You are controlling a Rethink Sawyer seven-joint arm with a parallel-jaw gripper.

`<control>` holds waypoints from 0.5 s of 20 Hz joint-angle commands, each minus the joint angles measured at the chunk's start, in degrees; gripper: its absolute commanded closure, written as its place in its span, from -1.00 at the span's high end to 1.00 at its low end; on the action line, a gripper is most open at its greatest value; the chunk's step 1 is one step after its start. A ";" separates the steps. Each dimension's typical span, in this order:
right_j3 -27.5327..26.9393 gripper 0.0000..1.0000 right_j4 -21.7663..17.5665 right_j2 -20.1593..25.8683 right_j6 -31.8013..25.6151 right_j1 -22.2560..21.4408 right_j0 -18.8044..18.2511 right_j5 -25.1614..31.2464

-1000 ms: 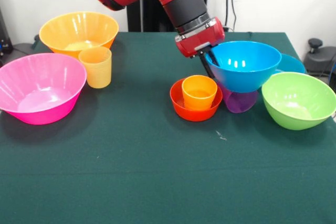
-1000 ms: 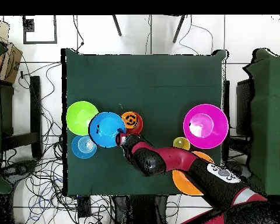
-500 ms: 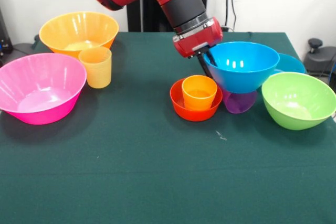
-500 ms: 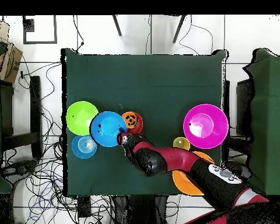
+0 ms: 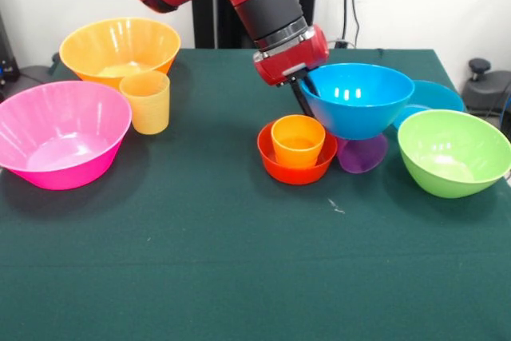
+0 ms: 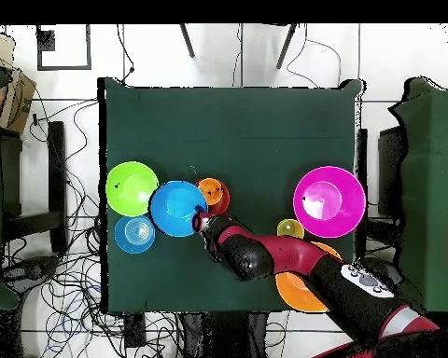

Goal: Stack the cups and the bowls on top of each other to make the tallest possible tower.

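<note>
1. Six bowls show in the front view: a big pink bowl (image 5: pixel 60 133), a big yellow bowl (image 5: pixel 120 49), a lime green bowl (image 5: pixel 453 152), a medium blue bowl (image 5: pixel 357 100), a small blue bowl (image 5: pixel 437 97) and a small red-orange bowl (image 5: pixel 295 164).
2. Three cups show: the orange cup (image 5: pixel 298 140) standing inside the small red-orange bowl, the yellow-orange cup (image 5: pixel 146 101) in front of the big yellow bowl, and the purple cup (image 5: pixel 362 152) under the medium blue bowl.
3. The gripper (image 5: pixel 304 95) pinches the medium blue bowl's rim, holding it raised above the green table (image 5: pixel 239 261), partly over the orange cup.
</note>
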 commanded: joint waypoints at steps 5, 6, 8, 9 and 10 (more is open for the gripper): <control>-2.27 -1.00 0.11 1.99 2.07 -0.46 -0.34 7.06; -2.58 -1.00 0.47 2.32 1.90 -0.41 -0.42 7.71; -2.90 -1.00 1.21 3.03 1.76 -0.22 -0.71 8.82; -3.67 -1.00 1.82 3.23 1.67 -0.26 -0.53 9.65; -3.84 -1.00 2.15 3.33 1.76 -0.53 -0.39 10.07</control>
